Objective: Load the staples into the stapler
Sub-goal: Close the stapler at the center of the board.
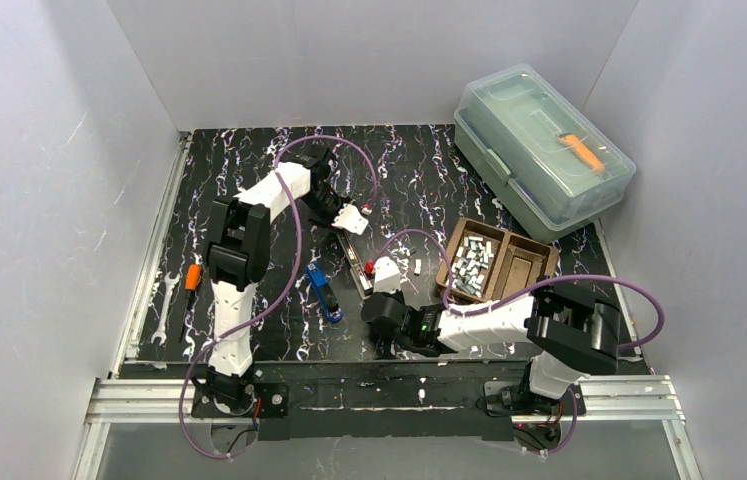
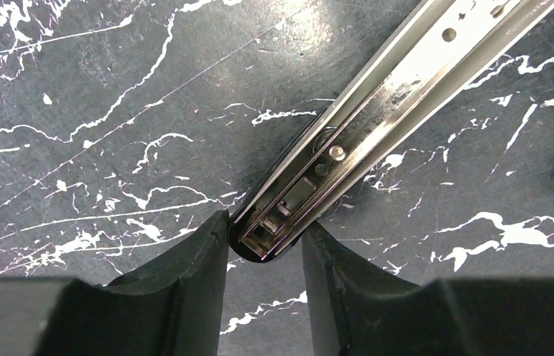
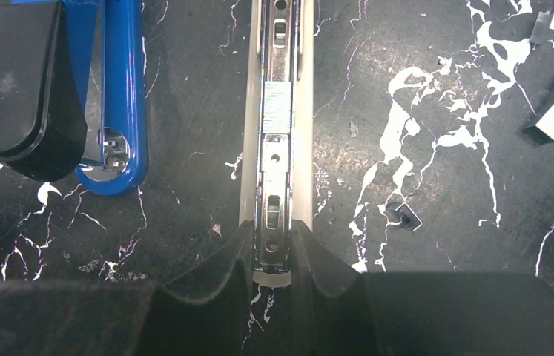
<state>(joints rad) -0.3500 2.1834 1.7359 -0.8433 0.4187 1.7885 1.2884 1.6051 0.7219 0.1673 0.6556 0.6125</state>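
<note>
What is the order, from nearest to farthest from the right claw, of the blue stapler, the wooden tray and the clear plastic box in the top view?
Measured from the right claw, which grips the opened stapler:
1. The blue stapler, just to its left.
2. The wooden tray, to its right, with staples in one compartment.
3. The clear plastic box, in the far right corner.
</note>
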